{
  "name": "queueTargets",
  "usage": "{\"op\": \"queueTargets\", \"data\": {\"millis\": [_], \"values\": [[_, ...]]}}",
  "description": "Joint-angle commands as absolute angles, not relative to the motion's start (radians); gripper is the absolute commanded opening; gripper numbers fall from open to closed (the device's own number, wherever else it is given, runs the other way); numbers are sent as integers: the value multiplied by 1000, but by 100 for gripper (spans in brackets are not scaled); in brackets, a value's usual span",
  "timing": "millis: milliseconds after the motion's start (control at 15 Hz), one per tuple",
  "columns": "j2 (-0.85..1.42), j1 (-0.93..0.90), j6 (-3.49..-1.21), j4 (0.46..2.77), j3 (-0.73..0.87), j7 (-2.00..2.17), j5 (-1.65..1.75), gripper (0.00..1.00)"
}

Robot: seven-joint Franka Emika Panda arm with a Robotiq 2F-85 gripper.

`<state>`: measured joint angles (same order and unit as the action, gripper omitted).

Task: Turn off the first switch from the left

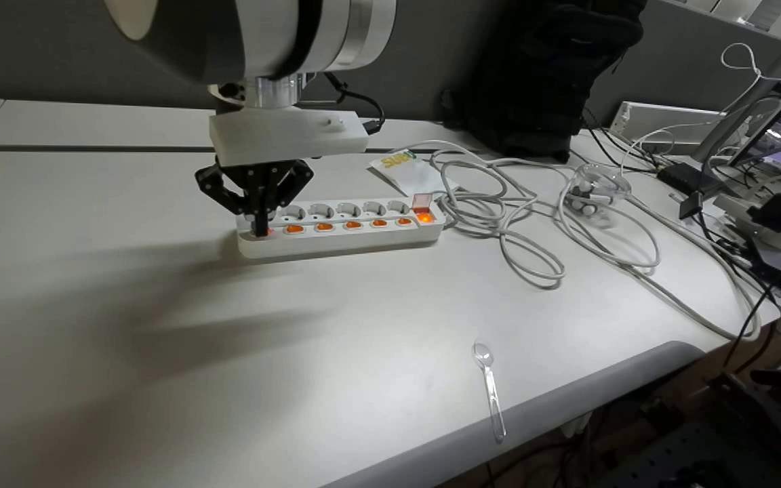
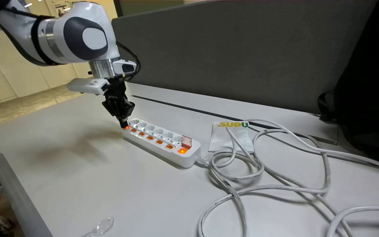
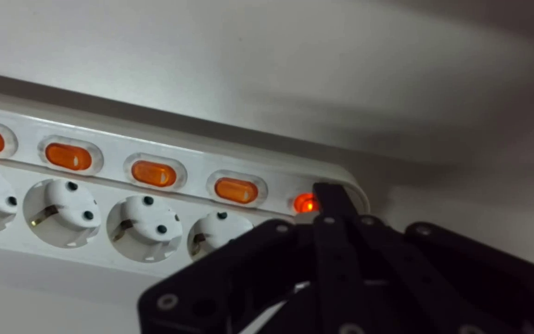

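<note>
The long white power strip (image 1: 343, 245) lies on the table and shows in all views. The first switch (image 3: 305, 202) is at its cordless end and glows bright red; the tip partly covers it. A bit of its glow also shows in both exterior views (image 1: 269, 232) (image 2: 127, 127). My gripper (image 3: 334, 197) is shut with its fingers together and nothing between them. It points down at the strip's end, its tip on or just over the outer side of the first switch; I cannot tell how hard it touches. The gripper also shows in both exterior views (image 1: 260, 229) (image 2: 123, 124).
Several alike orange switches (image 3: 236, 189) run along the strip, unlit. A lit master switch (image 2: 182, 150) with a raised cover (image 2: 186, 142) is at the cord end. A coiled white cable (image 1: 492, 196), a paper packet (image 1: 412, 175) and a clear spoon (image 1: 490, 386) lie on the table.
</note>
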<state>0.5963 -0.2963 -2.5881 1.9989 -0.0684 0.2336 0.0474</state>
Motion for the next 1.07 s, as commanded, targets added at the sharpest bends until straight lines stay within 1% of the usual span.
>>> {"op": "queueTargets", "data": {"millis": [0,1000], "values": [[600,-298,-2596,1995,-66,268,28,0],[570,-315,-2613,2029,-42,317,27,0]]}}
